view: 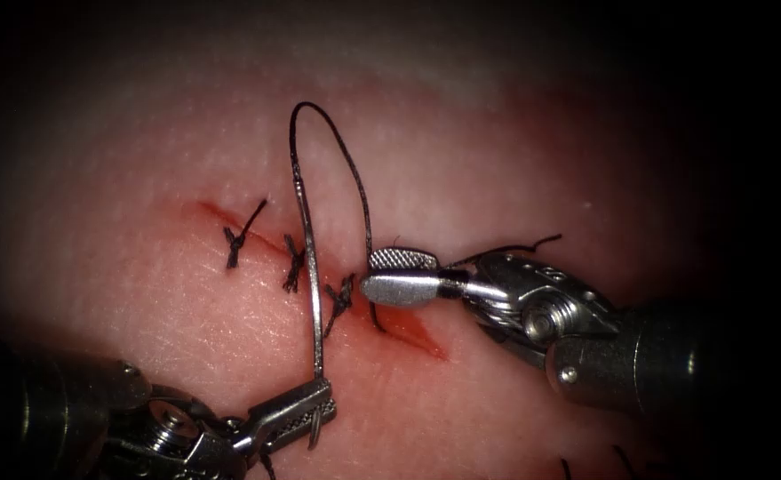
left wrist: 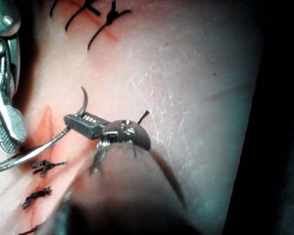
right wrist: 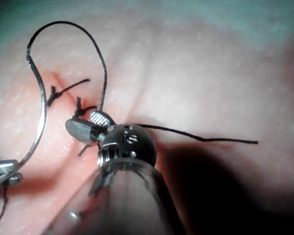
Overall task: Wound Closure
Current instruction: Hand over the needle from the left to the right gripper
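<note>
- needle (view: pixel 310 267): out of the tissue (view: pixel 514 169), held by the left tool (view: pixel 306 413) near its pointed end; the tip pokes out just past the jaws, and the rest of the curve rises up and away from the tool across the cut (view: pixel 319 276).
- thread (view: pixel 341 147): runs from the needle's far end in a loop and comes down just beside the right tool (view: pixel 399 274), going into the tissue at the cut just under its jaws.
- left tool: jaws clamped on the needle, sits on the near side of the cut.
- right tool: jaws parted, nothing between them, tips over the unstitched end of the cut, near the thread.
- three knotted stitches (view: pixel 294 264) with short cut ends lie along the cut, to the left of the right tool's tips.
- red fluid (view: pixel 412 329) sits in the open end of the cut, right below the right tool's jaws.
- a loose thread end (view: pixel 523 246) lies by the right tool's wrist.
</note>
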Available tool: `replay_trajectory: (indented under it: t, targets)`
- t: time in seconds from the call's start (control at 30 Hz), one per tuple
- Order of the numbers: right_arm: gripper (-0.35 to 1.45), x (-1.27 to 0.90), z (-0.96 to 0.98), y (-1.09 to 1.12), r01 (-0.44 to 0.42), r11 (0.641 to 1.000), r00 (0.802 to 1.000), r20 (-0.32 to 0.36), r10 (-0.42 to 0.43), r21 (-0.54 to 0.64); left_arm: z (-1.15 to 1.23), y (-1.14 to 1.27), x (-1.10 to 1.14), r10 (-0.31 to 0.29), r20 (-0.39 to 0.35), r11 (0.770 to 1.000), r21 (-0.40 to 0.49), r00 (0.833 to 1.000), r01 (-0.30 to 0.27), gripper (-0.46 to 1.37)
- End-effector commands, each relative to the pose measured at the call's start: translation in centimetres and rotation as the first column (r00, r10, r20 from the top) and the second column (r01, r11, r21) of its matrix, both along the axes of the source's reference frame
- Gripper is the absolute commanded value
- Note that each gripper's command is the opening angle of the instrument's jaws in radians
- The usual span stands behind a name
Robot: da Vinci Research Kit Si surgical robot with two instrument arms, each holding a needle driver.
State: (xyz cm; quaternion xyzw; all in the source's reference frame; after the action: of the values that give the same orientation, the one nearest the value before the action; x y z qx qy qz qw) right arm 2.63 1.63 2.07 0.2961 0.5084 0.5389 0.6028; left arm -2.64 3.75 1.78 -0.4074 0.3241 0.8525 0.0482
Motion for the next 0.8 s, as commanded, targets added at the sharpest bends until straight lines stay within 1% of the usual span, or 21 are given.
replay_trajectory:
  t: [0.03, 0.1, 0.17, 0.2, 0.27, 0.33, 0.37, 0.47, 0.6, 0.73, 0.77, 0.8]
  targets:
    - [0.36, 0.00, 0.00, 0.00, 0.002, 1.000, 1.000, 0.001, -0.002, -0.006, 0.00, 0.00, 0.00, 0.004, 0.000, 1.000, 0.003, 1.000, -0.004, -0.35]
    - [0.38, -0.02, 0.02, 0.01, 0.003, 1.000, 1.000, 0.005, -0.003, -0.017, 0.00, 0.00, 0.00, 0.004, 0.000, 1.000, 0.003, 1.000, -0.004, -0.35]
    - [0.43, -0.05, 0.03, 0.03, -0.004, 1.000, 1.000, 0.017, 0.004, -0.030, 0.00, 0.00, 0.00, 0.005, 0.001, 1.000, 0.003, 1.000, -0.005, -0.35]
    - [0.49, -0.07, 0.04, 0.04, -0.004, 0.999, 1.000, 0.024, 0.005, -0.041, 0.00, 0.00, 0.00, 0.005, 0.001, 1.000, 0.003, 1.000, -0.005, -0.35]
    - [0.65, -0.13, 0.08, 0.08, -0.007, 0.997, 0.999, 0.048, 0.011, -0.081, 0.00, 0.00, 0.00, 0.005, 0.002, 1.000, 0.003, 1.000, -0.005, -0.35]
    - [0.74, -0.20, 0.12, 0.12, -0.010, 0.994, 0.998, 0.068, 0.017, -0.110, 0.00, 0.00, 0.00, 0.005, 0.002, 1.000, 0.003, 1.000, -0.005, -0.35]
    - [0.74, -0.25, 0.14, 0.14, -0.011, 0.992, 0.997, 0.080, 0.021, -0.127, 0.00, 0.00, 0.00, 0.005, 0.002, 1.000, 0.003, 1.000, -0.005, -0.35]
    - [0.74, -0.40, 0.19, 0.16, -0.023, 0.991, 0.995, 0.094, 0.035, -0.129, 0.00, 0.00, 0.00, 0.005, 0.002, 1.000, 0.003, 1.000, -0.006, -0.35]
    - [0.75, -0.59, 0.25, 0.14, -0.030, 0.991, 0.993, 0.113, 0.046, -0.133, 0.00, 0.01, 0.00, 0.006, 0.003, 1.000, 0.004, 1.000, -0.006, -0.35]
    - [0.78, -0.76, 0.33, 0.04, -0.026, 0.990, 0.990, 0.134, 0.045, -0.139, 0.00, 0.03, 0.00, 0.007, 0.004, 1.000, 0.005, 1.000, -0.007, -0.35]
    - [0.82, -0.80, 0.35, -0.01, -0.016, 0.989, 0.989, 0.146, 0.038, -0.144, 0.00, 0.03, 0.00, 0.007, 0.004, 1.000, 0.005, 1.000, -0.007, -0.35]
    - [0.81, -0.83, 0.37, -0.05, -0.001, 0.988, 0.987, 0.156, 0.026, -0.154, 0.00, 0.03, 0.00, 0.007, 0.004, 1.000, 0.005, 1.000, -0.007, -0.35]
